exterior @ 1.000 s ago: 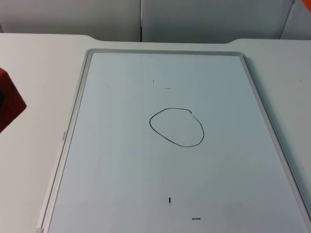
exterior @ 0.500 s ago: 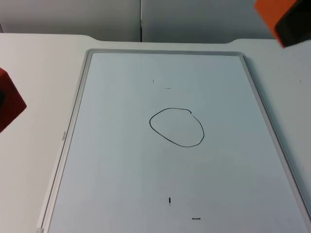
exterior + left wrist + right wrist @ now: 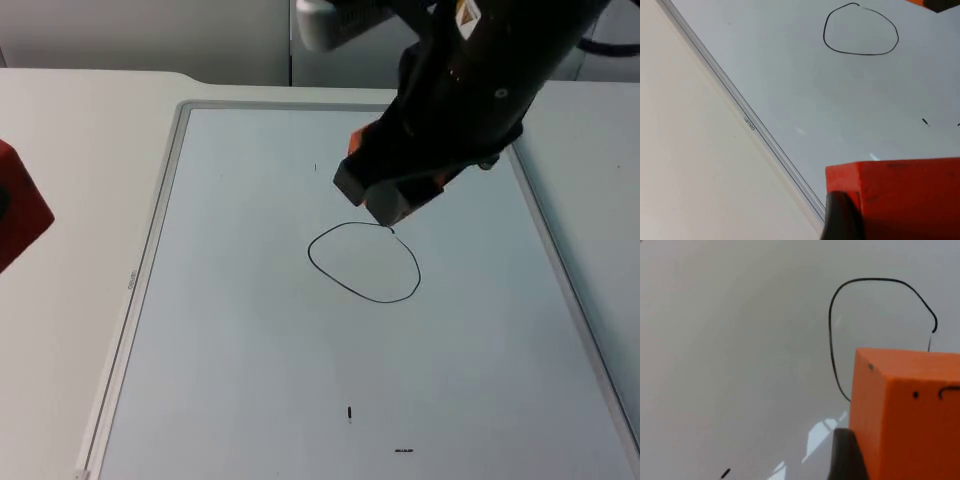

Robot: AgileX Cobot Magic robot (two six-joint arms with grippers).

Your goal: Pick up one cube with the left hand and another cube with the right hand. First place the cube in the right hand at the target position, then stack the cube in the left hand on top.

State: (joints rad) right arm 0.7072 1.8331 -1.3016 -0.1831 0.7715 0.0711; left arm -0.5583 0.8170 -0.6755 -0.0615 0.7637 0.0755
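A black hand-drawn circle marks the middle of the whiteboard. My right gripper hangs over the circle's far edge, shut on an orange cube. In the right wrist view that orange cube is held beside a black fingertip, with the circle just beyond it. At the table's left edge my left gripper waits, shut on a red cube. The left wrist view has the red cube against a black fingertip, off the board's left rim.
The whiteboard's grey frame runs along its left side, with bare white table outside it. Small black pen marks sit near the board's front. The grey partition wall closes the back.
The right arm has swung in from the upper right with the orange cube, down to the circle's far edge. The left gripper and red cube have stayed put.
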